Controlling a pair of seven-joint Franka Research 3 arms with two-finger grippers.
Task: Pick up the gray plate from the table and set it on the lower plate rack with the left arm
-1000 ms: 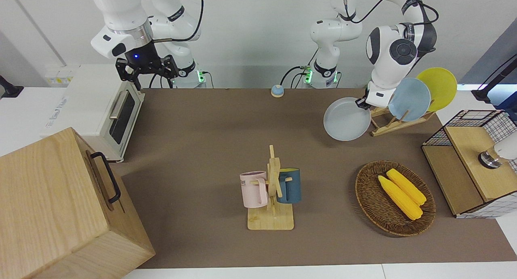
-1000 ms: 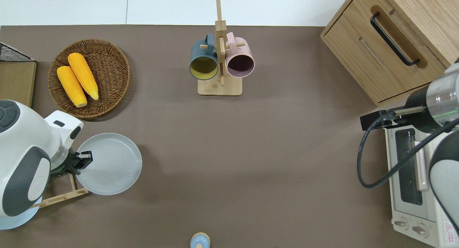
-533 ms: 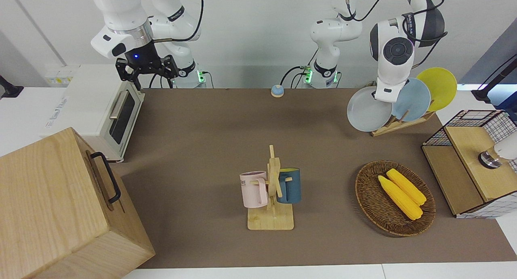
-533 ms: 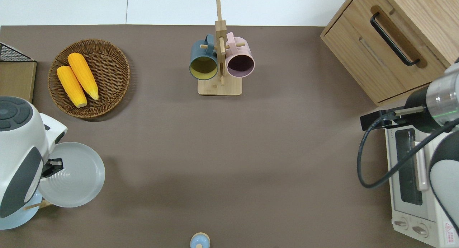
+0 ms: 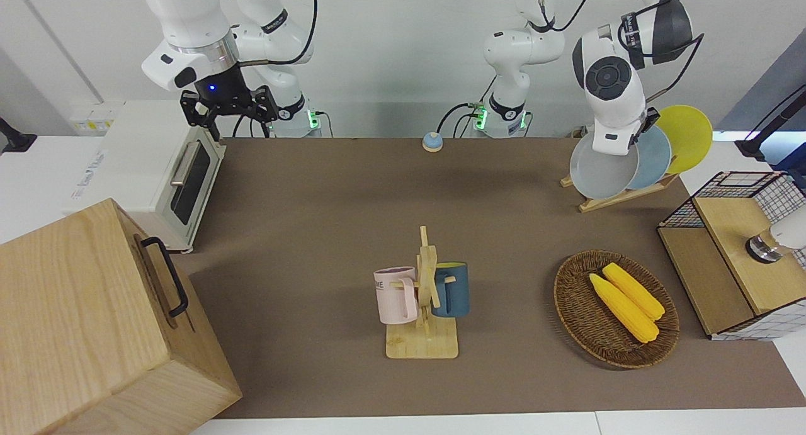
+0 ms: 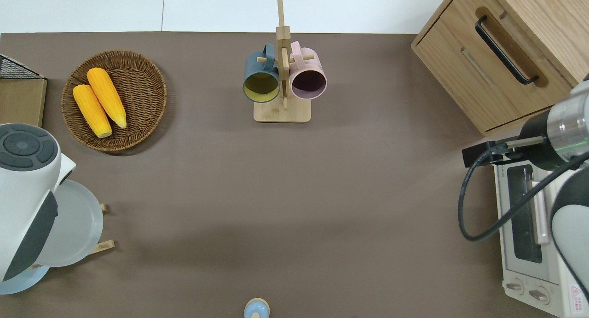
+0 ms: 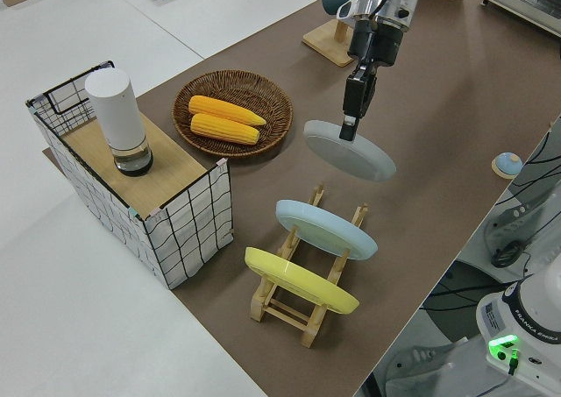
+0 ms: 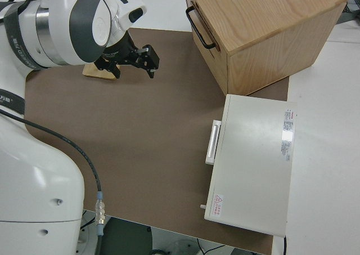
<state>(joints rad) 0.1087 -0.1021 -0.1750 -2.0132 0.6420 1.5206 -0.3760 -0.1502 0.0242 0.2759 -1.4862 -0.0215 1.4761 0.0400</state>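
The gray plate (image 7: 355,152) hangs tilted in the air, held by its rim in my left gripper (image 7: 349,131), which is shut on it. In the overhead view the gray plate (image 6: 76,228) is over the low end of the plate rack (image 6: 105,245), whose rail tips stick out past its edge. From the front, the gray plate (image 5: 599,172) overlaps the light-blue plate (image 5: 656,159) standing in the plate rack (image 5: 620,197). A yellow plate (image 7: 301,281) fills the slot at the rack's high end. The right arm is parked.
A wicker basket (image 6: 138,74) with two corn cobs lies farther from the robots than the rack. A wire crate (image 7: 188,230) with a white cylinder stands at the left arm's end. The mug tree (image 5: 423,296), wooden cabinet (image 5: 88,322), toaster oven (image 5: 164,170) and a small blue bell (image 5: 432,141) stand elsewhere.
The left arm has carried the gray plate from beside the rack to over its low end, and the plate has tipped up steeper. The right arm has stayed still.
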